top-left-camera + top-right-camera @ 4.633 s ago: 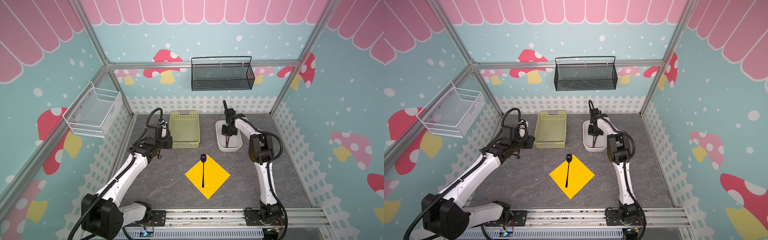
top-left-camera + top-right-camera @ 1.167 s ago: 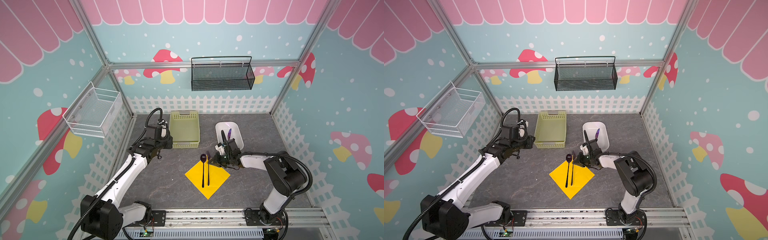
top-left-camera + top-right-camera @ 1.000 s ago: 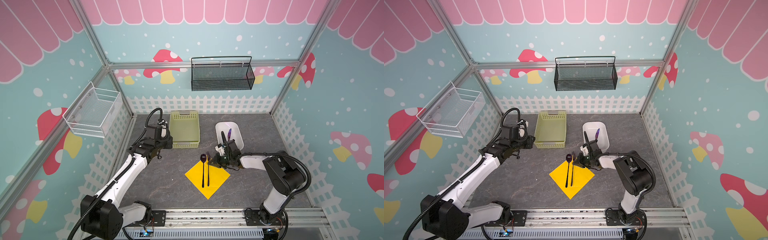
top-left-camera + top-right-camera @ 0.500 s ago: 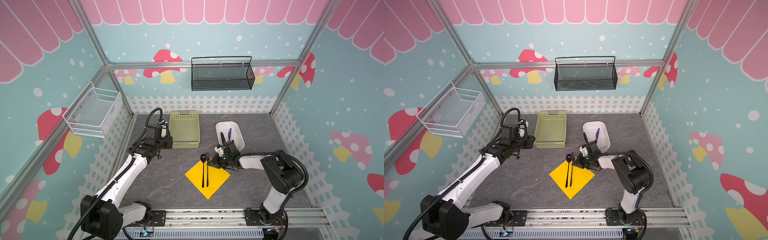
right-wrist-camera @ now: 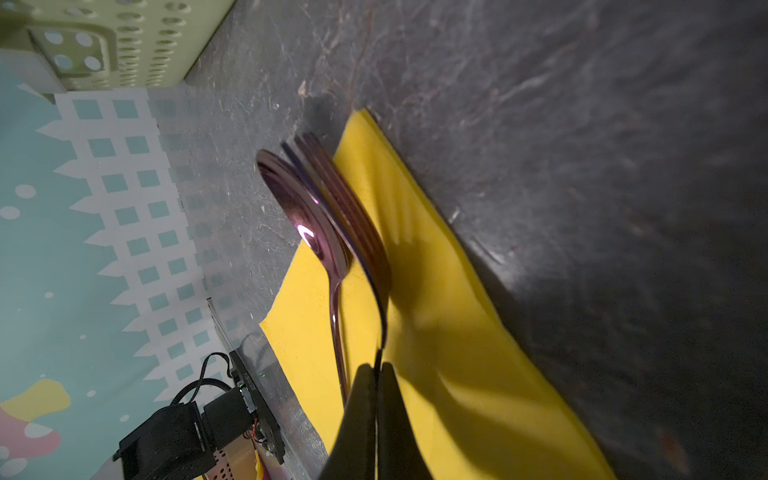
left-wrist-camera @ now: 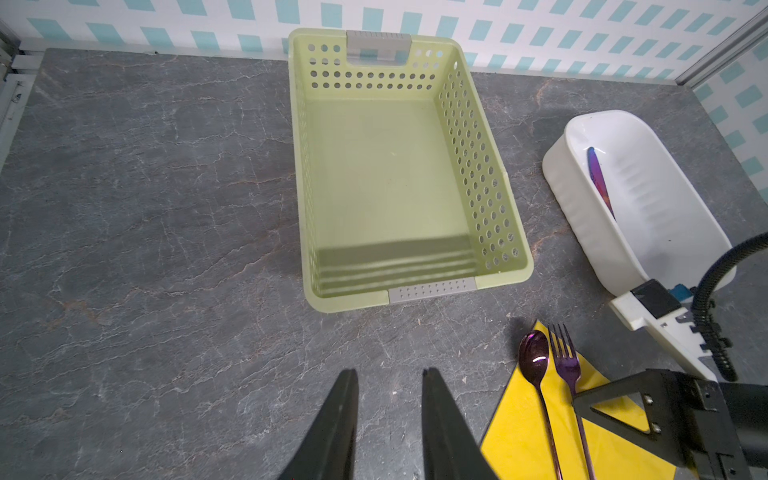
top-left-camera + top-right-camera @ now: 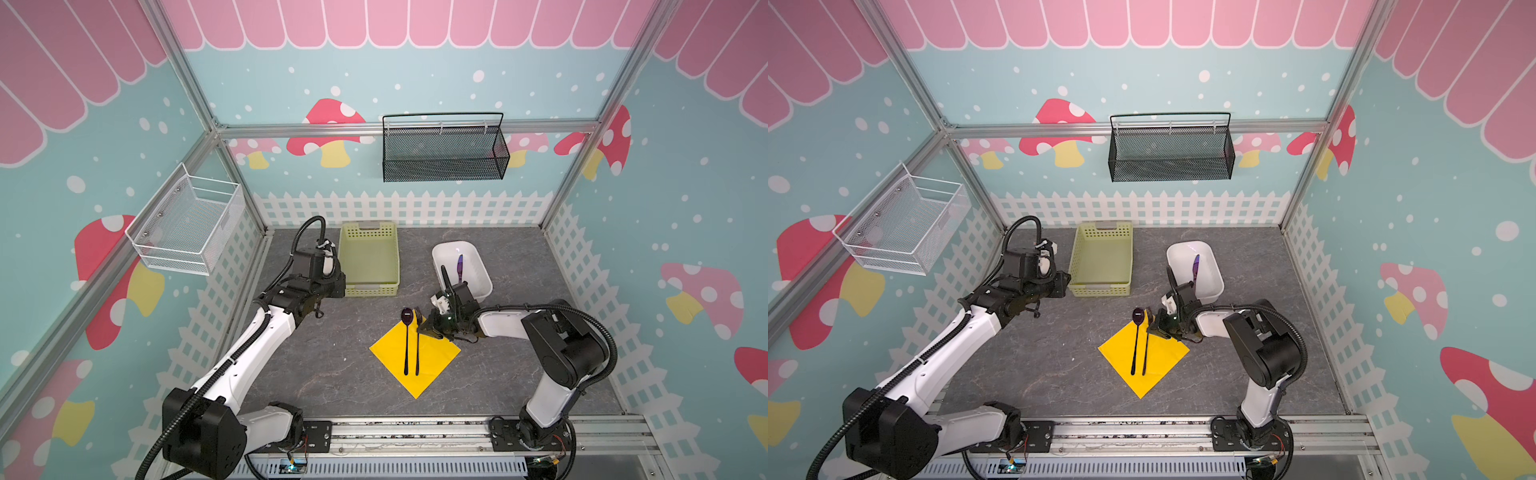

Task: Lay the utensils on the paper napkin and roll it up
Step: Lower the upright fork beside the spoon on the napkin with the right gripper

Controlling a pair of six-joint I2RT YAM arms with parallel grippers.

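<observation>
The yellow paper napkin (image 7: 436,357) (image 7: 1165,359) lies on the grey table as a diamond. On it lie a spoon (image 7: 406,345) (image 6: 534,357) and, beside it, a fork (image 7: 417,349) (image 6: 565,361), heads past the far corner. My right gripper (image 7: 424,330) (image 5: 377,368) is shut on the fork's thin purple handle just below its head (image 5: 349,208). A purple-blue piece (image 7: 459,266) (image 6: 598,178) rests in the white tub (image 7: 482,270). My left gripper (image 6: 390,372) (image 7: 334,291) hovers open and empty at the left side of the green basket.
The pale green perforated basket (image 7: 369,289) (image 6: 299,166) stands empty at the back, left of the white tub. A black mesh basket (image 7: 442,149) hangs on the back wall and a white wire basket (image 7: 187,224) on the left wall.
Earlier my right gripper was in the white tub and only the spoon lay on the napkin. The fork now lies there; over the last second it hardly moved. The left arm stayed still.
</observation>
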